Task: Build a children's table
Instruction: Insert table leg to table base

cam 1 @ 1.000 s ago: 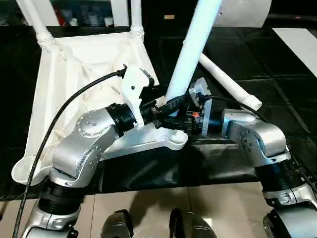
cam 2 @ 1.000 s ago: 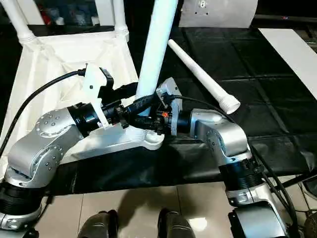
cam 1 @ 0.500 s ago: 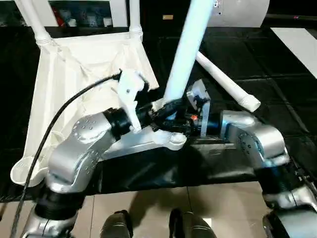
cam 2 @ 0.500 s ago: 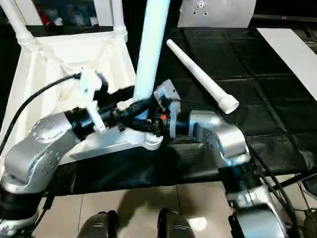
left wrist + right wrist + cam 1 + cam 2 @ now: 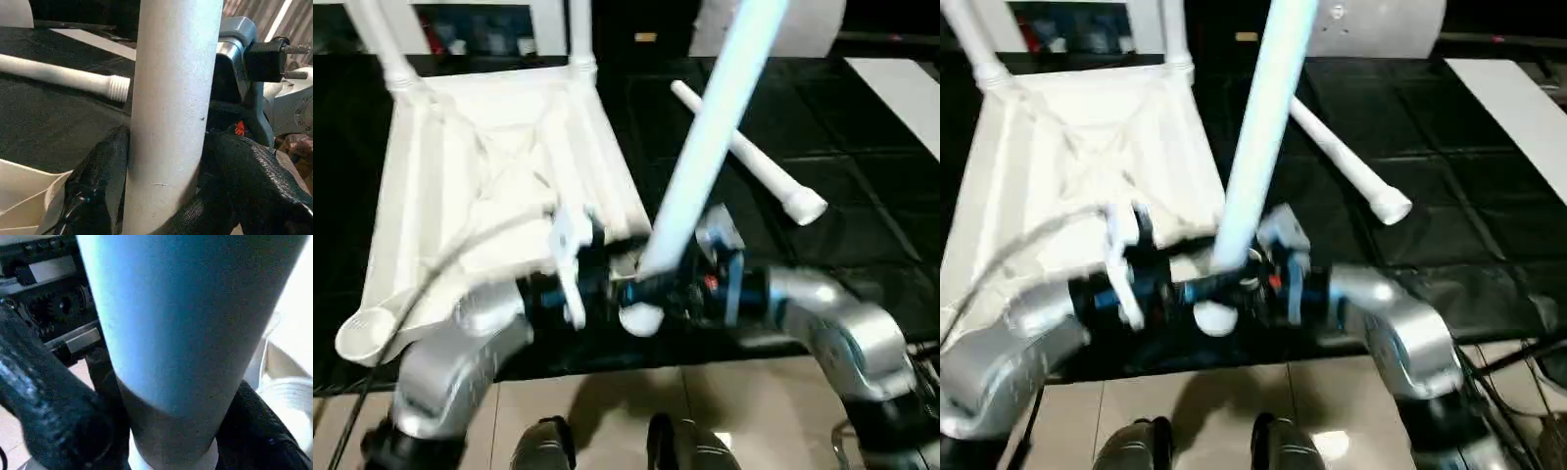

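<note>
Now I am pinching a white leg at frame center with both grippers, left and right, fingers pressing its sides; the upturned tabletop is lying upper left, another leg upper right.

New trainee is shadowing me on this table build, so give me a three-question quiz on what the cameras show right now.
1. True or false: both the left gripper and the right gripper are closed around the raised leg.
2. How many legs already stand in the far corner sockets of the upside-down tabletop? A) none B) two C) four
3. Where is the loose leg? Fill in: it lies on the black ____.

Key:
1. True; the wrist views show black fingers pressed on each side of it.
2. B; the far-left leg and the far-right leg.
3. Worktable, past the raised leg.
</note>
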`<state>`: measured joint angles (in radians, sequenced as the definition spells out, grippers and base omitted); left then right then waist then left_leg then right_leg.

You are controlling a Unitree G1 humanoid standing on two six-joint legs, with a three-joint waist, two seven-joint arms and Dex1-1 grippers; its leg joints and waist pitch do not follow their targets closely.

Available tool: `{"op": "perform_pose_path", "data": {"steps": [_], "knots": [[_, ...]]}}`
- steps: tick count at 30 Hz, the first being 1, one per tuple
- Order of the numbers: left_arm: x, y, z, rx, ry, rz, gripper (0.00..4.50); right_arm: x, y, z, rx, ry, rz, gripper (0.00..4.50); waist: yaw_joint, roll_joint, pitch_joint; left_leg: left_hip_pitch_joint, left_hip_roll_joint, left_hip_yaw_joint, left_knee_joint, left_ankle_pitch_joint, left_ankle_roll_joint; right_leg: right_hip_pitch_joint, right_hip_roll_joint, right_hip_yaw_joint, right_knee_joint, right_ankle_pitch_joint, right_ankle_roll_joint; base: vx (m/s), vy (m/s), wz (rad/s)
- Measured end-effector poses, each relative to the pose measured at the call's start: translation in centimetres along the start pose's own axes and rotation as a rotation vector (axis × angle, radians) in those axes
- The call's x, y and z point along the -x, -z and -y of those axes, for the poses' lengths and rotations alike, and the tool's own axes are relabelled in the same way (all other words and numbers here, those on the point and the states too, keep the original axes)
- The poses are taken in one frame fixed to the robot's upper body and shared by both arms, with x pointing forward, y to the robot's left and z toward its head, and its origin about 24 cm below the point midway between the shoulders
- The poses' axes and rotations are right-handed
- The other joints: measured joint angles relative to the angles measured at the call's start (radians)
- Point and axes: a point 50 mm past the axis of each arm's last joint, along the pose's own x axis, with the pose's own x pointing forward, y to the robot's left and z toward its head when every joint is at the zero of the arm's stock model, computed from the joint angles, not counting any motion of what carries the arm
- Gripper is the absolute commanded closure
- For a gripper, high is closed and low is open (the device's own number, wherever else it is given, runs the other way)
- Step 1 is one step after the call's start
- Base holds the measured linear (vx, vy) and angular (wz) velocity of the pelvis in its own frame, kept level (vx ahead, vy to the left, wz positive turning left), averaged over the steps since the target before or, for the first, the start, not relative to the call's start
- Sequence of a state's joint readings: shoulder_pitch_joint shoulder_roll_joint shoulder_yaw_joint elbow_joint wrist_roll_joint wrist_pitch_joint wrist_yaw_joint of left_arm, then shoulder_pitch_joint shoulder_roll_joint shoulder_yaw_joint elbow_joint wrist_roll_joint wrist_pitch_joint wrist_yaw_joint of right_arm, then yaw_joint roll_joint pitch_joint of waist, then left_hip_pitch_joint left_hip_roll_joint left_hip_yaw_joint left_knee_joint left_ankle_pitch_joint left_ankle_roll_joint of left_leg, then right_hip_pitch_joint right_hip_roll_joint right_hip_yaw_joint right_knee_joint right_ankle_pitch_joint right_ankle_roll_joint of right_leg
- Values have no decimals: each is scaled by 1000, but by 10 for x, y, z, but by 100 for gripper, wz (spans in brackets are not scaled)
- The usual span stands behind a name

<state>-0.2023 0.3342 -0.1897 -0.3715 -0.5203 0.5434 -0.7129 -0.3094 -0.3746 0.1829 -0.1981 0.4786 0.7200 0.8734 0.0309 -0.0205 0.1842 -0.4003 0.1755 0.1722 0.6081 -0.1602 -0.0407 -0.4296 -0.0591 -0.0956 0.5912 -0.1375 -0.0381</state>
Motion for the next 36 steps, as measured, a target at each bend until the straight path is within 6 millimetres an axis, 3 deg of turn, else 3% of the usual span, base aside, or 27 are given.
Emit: {"op": "perform_pose_path", "data": {"steps": [3,6,11,14,16,18,20,23,27,32,36], "knots": [[0,-5,0,25,7,46,105,3,-3,2,5,25,14,257,0,0,0,0,0,0,0,0,0,1,0,-1,-4,0,0,0,0,0],[1,-14,0,80,25,150,70,7,-6,6,11,57,27,257,0,1,1,2,1,-2,-1,0,0,8,0,-6,-14,0,0,0,0,0],[2,-48,-4,210,43,465,65,8,-15,10,28,84,49,257,0,2,1,12,0,-3,2,0,1,22,-1,-8,-21,0,1,0,0,0],[5,-68,-19,213,-79,577,65,5,-22,11,43,87,69,257,-1,2,1,17,3,-7,-2,0,1,33,-2,-22,-35,-1,1,0,0,0],[5,-65,-29,181,-182,517,65,5,-22,12,42,94,72,257,-3,4,1,17,5,-12,-5,0,1,39,-2,-31,-47,-1,1,0,0,0],[1,-53,-50,56,-350,281,65,-2,-28,11,63,101,92,257,-6,6,2,18,3,-16,-7,0,0,40,-1,-31,-50,-1,1,0,0,0],[0,-45,-55,31,-399,207,65,-3,-33,11,84,107,107,257,-9,7,2,18,1,-18,-6,0,0,41,-2,-31,-50,-1,1,0,0,0],[-12,-43,-41,-1,-303,156,65,-4,-32,12,87,129,102,257,-1,8,2,18,0,-18,-6,0,0,41,-3,-30,-50,-1,1,0,0,0],[-10,-54,-30,-64,-249,156,65,-5,-33,13,110,165,114,257,2,11,0,18,0,-17,-6,0,0,40,-2,-26,-43,0,0,0,0,0],[-13,-57,-26,-74,-229,188,65,-5,-34,17,99,226,137,257,11,11,0,16,-2,-15,-4,0,0,30,-4,-20,-22,0,-1,0,0,0],[-16,-49,-36,-75,-344,180,65,-5,-35,25,46,357,198,257,10,21,-6,16,-1,-15,-6,0,-1,25,-2,-18,-13,1,-1,0,0,0]]}}
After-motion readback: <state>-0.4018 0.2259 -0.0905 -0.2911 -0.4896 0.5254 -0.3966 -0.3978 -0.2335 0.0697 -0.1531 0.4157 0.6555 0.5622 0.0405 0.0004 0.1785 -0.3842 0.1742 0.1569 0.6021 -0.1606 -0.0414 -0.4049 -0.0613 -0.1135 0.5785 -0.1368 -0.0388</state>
